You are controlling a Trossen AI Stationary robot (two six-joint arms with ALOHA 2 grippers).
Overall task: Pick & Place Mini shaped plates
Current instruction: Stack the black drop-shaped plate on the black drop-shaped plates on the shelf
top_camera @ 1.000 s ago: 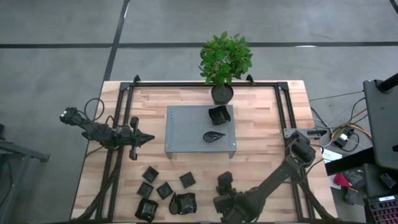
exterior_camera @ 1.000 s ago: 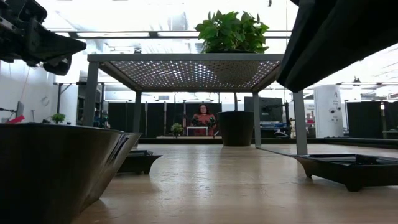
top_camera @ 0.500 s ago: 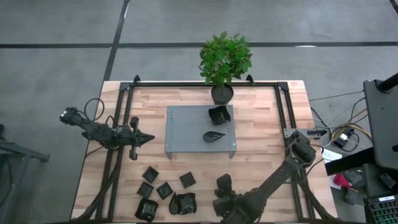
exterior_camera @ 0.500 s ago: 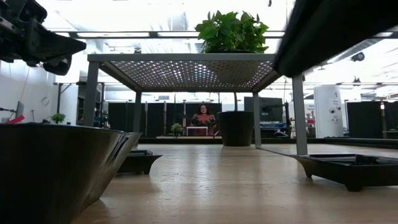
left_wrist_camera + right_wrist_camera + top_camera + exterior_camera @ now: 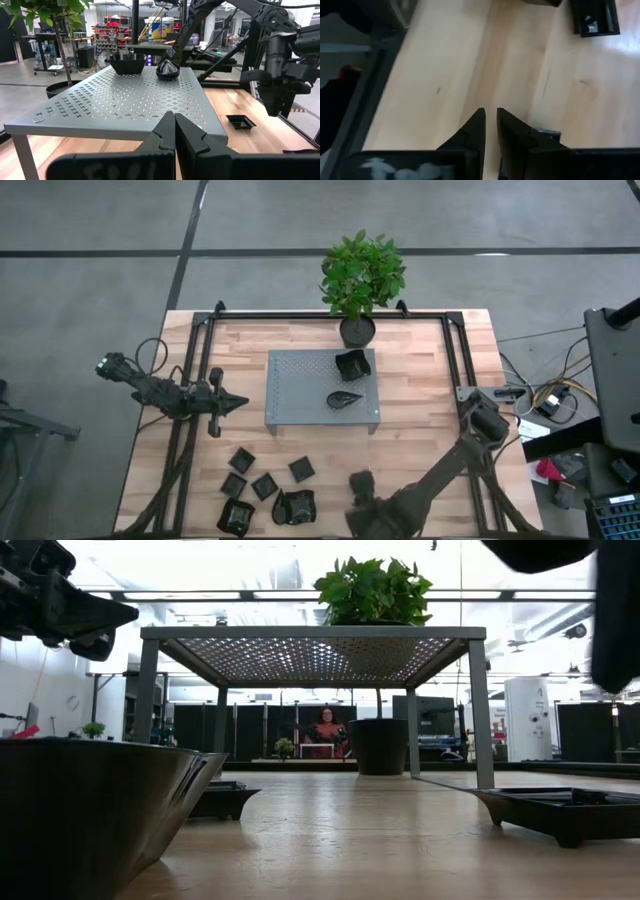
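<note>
Nearly pinched and empty, my right pincer hangs over the tabletop's front edge near the plates; they look light, stiff and slick, so I'd nip a rim.

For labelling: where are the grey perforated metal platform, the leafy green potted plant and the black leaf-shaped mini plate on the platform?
grey perforated metal platform point(image 5: 300, 385): high view, bare top.
leafy green potted plant point(image 5: 361, 272): high view, foliage.
black leaf-shaped mini plate point(image 5: 344, 398): high view, centre.
</note>
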